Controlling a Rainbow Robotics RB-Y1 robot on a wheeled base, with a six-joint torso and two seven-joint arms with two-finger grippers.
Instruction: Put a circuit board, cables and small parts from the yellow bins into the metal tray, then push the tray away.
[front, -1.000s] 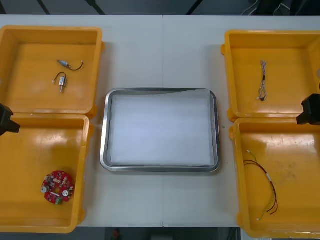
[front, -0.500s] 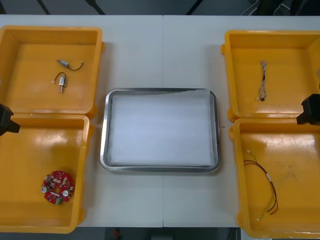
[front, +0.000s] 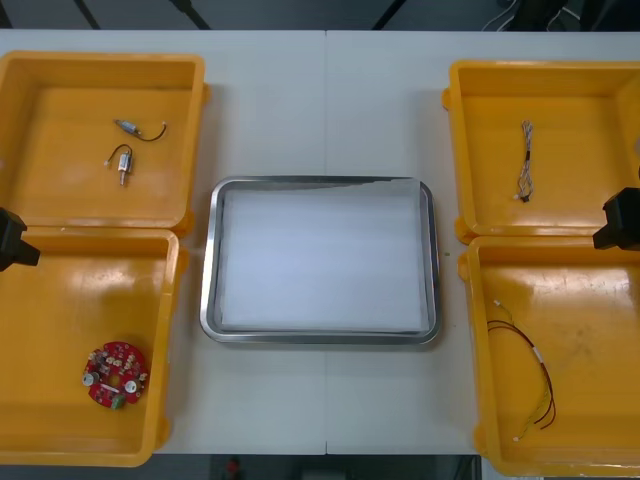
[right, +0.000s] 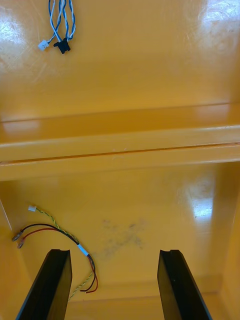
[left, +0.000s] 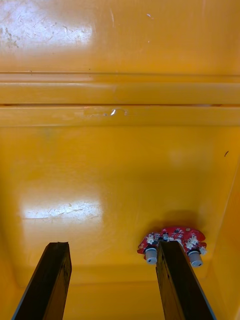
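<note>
The metal tray (front: 215, 300), white inside, lies at the table's middle with nothing in it. A round red circuit board (front: 115, 374) rests in the near left yellow bin (front: 60, 300); two small metal parts (front: 122, 162) sit in the far left bin. A twisted blue and white cable (front: 525, 158) lies in the far right bin, a red and yellow cable (front: 530, 375) in the near right bin. My left gripper (left: 112, 280) hangs open over the near left bin, the board (left: 172, 241) just past one fingertip. My right gripper (right: 114, 285) is open above the red and yellow cable (right: 60, 235).
Bin walls (right: 120, 145) run across both wrist views between near and far bins. The blue and white cable's end (right: 60, 30) lies beyond that wall. Bare table surrounds the tray (front: 325, 110). My arms show at the left edge (front: 12, 240) and right edge (front: 622, 220).
</note>
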